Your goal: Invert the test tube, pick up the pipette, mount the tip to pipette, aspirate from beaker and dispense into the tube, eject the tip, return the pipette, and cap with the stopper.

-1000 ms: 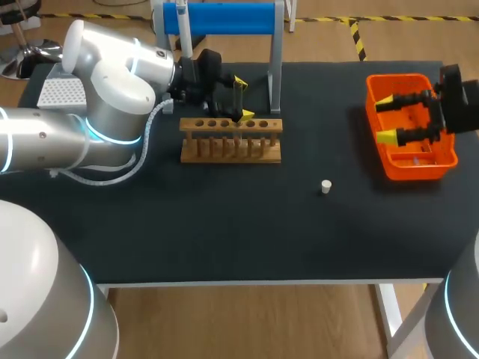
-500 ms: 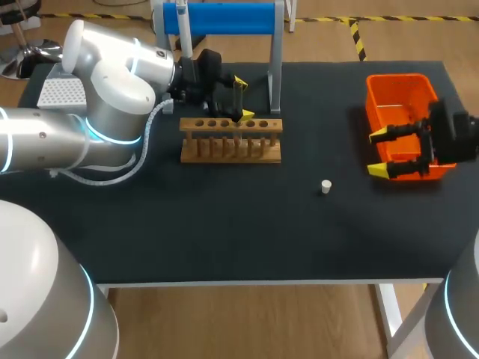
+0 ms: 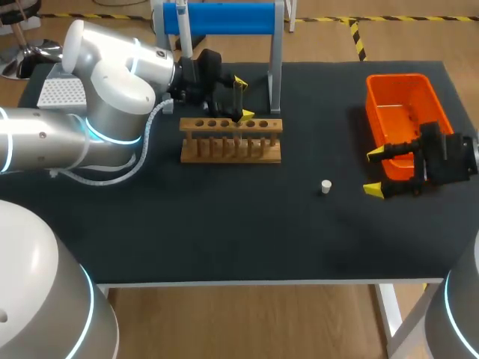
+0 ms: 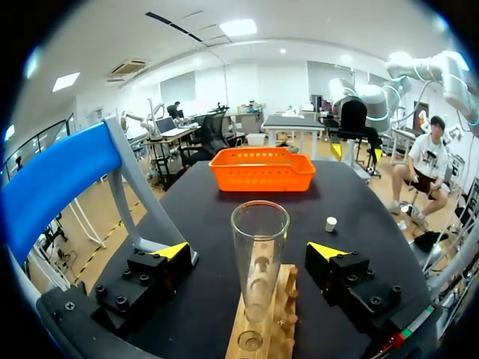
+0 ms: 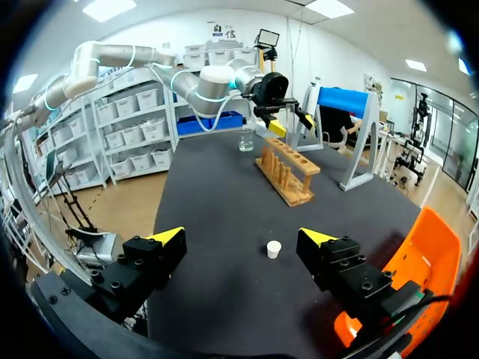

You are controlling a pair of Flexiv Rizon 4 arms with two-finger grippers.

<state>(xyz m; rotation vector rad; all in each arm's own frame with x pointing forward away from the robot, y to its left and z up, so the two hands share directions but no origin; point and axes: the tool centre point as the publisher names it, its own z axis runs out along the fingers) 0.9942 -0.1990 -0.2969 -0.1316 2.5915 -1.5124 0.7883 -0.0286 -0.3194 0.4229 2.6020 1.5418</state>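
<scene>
Test tube (image 4: 259, 247): clear and glossy; glass or plastic, cannot tell.
Test tube rack (image 3: 230, 142): bare light wood, smooth, matt.
Table (image 3: 224, 224): black top, matt, faintly cloth-like.
Basket (image 3: 400, 93): orange plastic, slight sheen.
Stopper (image 3: 326, 186): white, matt.
Right gripper (image 5: 242, 236): matt black blocks, smooth yellow tips.
Left arm (image 3: 112, 82): glossy silver-white shell.
Stand (image 3: 224, 16): smooth blue bar — grey, metal-looking legs.

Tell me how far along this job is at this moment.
Looks done: the test tube stands mouth-up in the rack, and what seems the pipette hangs on the blue stand. In hand: nothing; the left gripper is open around the tube, the right gripper open facing the stopper. Left: capping, since the stopper lies on the table and the tube is open.
</scene>
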